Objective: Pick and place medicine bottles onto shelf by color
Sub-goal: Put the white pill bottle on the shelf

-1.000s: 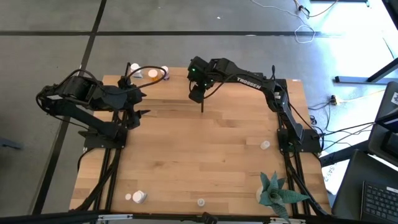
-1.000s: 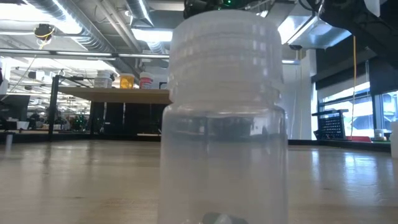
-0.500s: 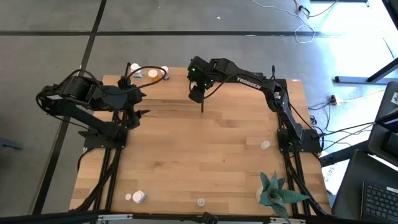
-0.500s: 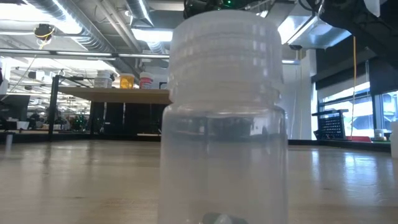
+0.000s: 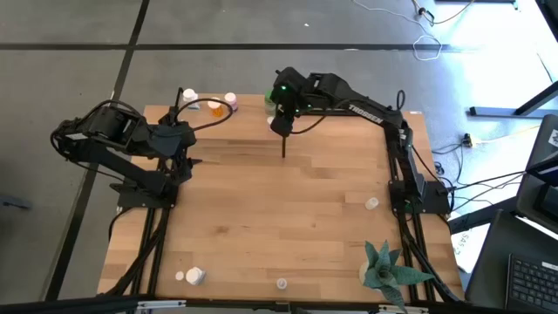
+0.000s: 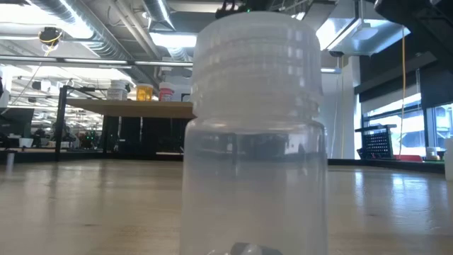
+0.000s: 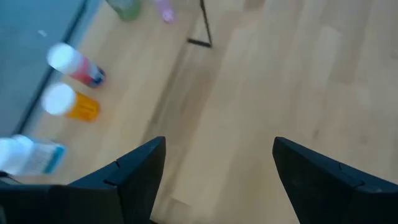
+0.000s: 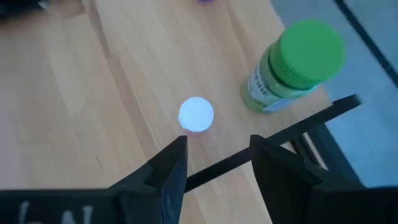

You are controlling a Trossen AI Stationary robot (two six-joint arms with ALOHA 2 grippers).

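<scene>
Fingers of the right gripper (image 8: 214,165) stood apart with nothing between them, poised over the shelf (image 8: 124,81) at the top centre of the overhead frame, above a white-capped bottle (image 8: 196,115) and beside a green bottle (image 8: 292,68). The left gripper (image 7: 214,165) was likewise open and empty at the upper left, near an orange bottle (image 7: 71,104) on the shelf. Loose bottles lay along the table (image 5: 288,218), a clear one (image 6: 255,134) filling the low view.

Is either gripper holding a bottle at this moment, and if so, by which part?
Nothing is held. The right gripper hangs with jaws open above the shelf, near the green bottle. The left gripper is also open and empty.
</scene>
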